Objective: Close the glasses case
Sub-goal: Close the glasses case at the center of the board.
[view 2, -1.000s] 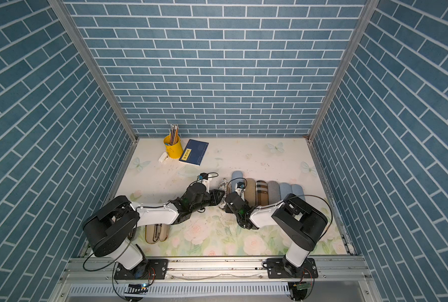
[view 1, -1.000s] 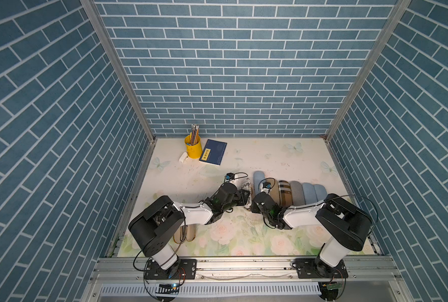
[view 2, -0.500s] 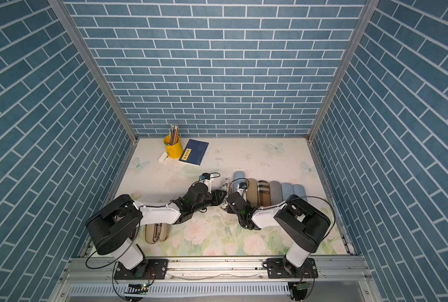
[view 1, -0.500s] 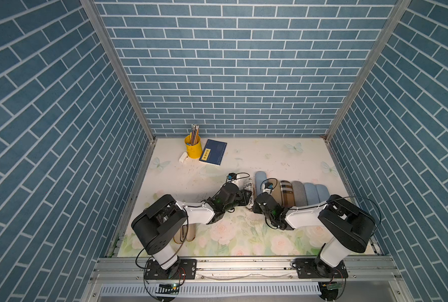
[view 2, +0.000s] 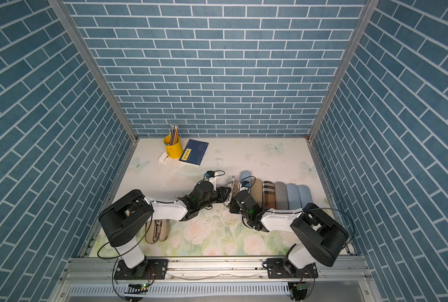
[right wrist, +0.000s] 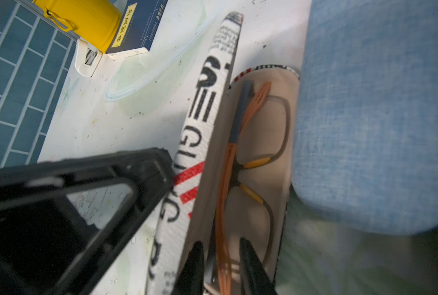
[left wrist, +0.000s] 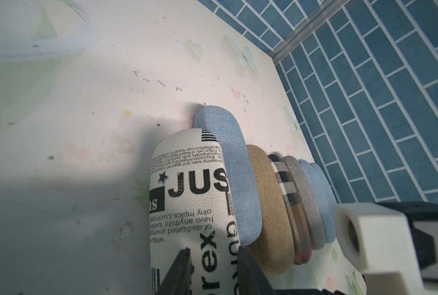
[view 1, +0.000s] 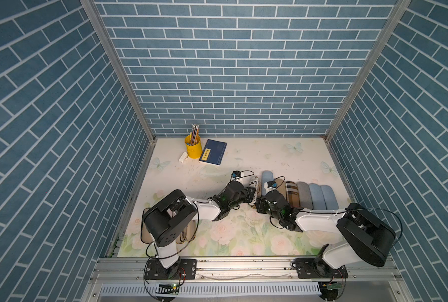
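The glasses case [view 1: 254, 183] is white with black newspaper print and lies open at mid-table, its lid [right wrist: 207, 102] standing up on edge. Folded glasses [right wrist: 224, 184] with orange temples lie on its beige lining [right wrist: 281, 178]. My left gripper [left wrist: 214, 255] is narrowly open, its fingertips against the lid's printed outer face [left wrist: 187, 184]; it is also seen in both top views [view 1: 251, 194] [view 2: 224, 194]. My right gripper [right wrist: 221, 247] [view 1: 259, 204] is open just above the case's near end, with an orange temple between its fingers.
A row of several closed cases, blue [view 1: 267, 180], tan [left wrist: 269, 191], plaid, grey and blue, lies tight against the open case's right side. A yellow pencil cup [view 1: 192, 149], a blue book [view 1: 213, 155] and a white clip [view 1: 183, 157] stand far left. Another open case [view 2: 157, 230] lies under my left arm.
My right gripper's jaws have parted from shut. My left gripper has shifted right, up against the lid.
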Action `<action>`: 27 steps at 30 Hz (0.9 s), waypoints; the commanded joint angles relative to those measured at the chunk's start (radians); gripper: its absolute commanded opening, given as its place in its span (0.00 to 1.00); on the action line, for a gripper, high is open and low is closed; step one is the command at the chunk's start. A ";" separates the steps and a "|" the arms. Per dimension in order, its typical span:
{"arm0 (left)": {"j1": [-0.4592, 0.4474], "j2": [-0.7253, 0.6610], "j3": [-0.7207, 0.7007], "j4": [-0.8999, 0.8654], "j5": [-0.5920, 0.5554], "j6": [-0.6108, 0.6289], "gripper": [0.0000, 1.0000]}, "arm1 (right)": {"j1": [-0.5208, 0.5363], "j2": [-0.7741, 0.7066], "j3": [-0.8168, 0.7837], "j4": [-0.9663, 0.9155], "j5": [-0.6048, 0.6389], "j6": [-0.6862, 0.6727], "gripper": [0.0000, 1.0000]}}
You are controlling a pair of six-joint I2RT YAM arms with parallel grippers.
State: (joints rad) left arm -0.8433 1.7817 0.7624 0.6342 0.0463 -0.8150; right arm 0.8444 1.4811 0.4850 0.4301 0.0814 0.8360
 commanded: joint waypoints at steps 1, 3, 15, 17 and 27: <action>-0.031 0.078 -0.005 -0.136 0.028 0.010 0.34 | -0.003 -0.022 -0.003 0.011 -0.103 -0.058 0.26; -0.037 0.086 0.004 -0.150 0.021 0.014 0.34 | -0.015 -0.051 -0.020 0.002 -0.103 -0.061 0.26; -0.071 0.172 0.093 -0.260 -0.037 0.048 0.34 | -0.068 -0.191 -0.064 -0.072 -0.095 -0.090 0.28; -0.082 0.190 0.115 -0.290 -0.051 0.056 0.34 | -0.078 -0.224 -0.072 -0.086 -0.097 -0.094 0.29; -0.114 0.265 0.163 -0.315 -0.058 0.064 0.34 | -0.133 -0.393 -0.101 -0.194 -0.081 -0.120 0.30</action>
State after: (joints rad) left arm -0.9234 1.9396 0.9630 0.5777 -0.0868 -0.7643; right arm 0.7288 1.1381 0.3927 0.2638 -0.0051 0.7536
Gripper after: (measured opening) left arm 0.341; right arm 0.301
